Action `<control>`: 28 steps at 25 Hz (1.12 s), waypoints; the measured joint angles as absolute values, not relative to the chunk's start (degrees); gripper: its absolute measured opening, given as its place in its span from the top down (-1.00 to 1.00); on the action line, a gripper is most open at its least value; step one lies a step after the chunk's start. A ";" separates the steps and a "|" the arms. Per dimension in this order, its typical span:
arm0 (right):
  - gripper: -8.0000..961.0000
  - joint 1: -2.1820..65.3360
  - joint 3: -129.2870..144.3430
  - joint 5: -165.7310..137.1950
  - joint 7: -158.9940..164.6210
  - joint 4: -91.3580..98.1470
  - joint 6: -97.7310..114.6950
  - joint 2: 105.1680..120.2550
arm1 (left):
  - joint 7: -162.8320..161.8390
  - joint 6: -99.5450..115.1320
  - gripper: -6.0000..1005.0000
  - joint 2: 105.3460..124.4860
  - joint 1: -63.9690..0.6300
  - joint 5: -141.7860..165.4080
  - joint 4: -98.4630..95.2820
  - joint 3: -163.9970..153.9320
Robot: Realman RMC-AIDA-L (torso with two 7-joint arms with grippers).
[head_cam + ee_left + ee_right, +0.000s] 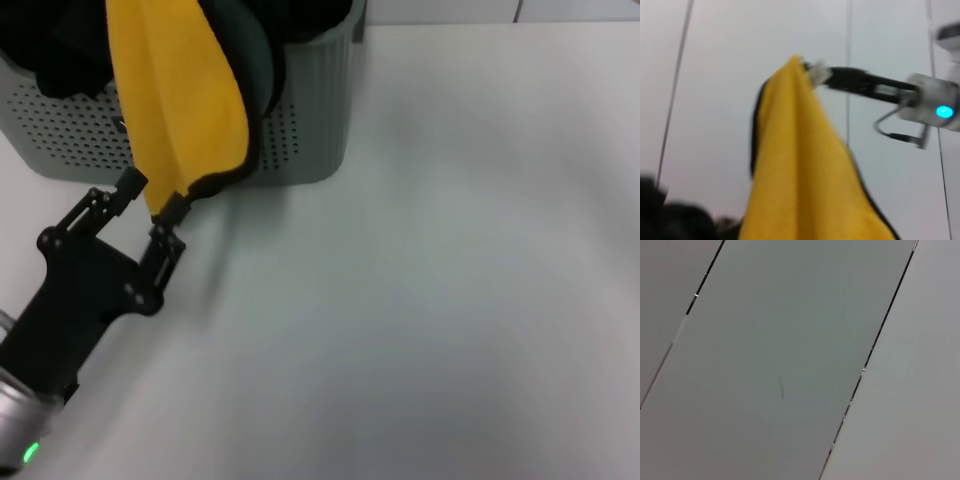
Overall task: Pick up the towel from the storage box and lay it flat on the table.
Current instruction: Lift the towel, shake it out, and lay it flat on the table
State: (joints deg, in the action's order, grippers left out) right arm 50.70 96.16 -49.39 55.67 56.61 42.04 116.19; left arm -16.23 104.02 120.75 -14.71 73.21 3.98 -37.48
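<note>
The towel [185, 95] hangs yellow-face out from the right gripper [812, 72], clamped on its top corner, while the left gripper [150, 200], fingers apart around the lower corner, seems set to spread it over the white bench [450, 300] beside the storage box [310, 110].

towel [185, 95] runs off the head view's top edge, upper end unseen; in the left wrist view its lower part is cut by the frame bottom. storage box [300, 110] cropped at top and left, interior mostly hidden by towel and dark cloths [55, 50]. left gripper [150, 200] arm cut off at lower left. right gripper [812, 70] blurred, fingertips hidden by towel.
</note>
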 joint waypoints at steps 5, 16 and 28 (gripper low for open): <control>0.90 53.73 95.77 -48.36 55.90 53.79 41.98 116.19 | 11.56 109.18 0.14 120.76 -12.86 72.91 9.01 -39.19; 0.90 60.22 97.67 -44.74 54.94 47.01 42.44 116.19 | 38.76 111.35 0.13 120.76 -13.34 69.78 15.59 -38.73; 0.90 61.21 98.90 -43.06 54.96 47.16 43.31 116.19 | 46.84 107.21 0.03 120.76 -16.34 67.08 16.71 -37.51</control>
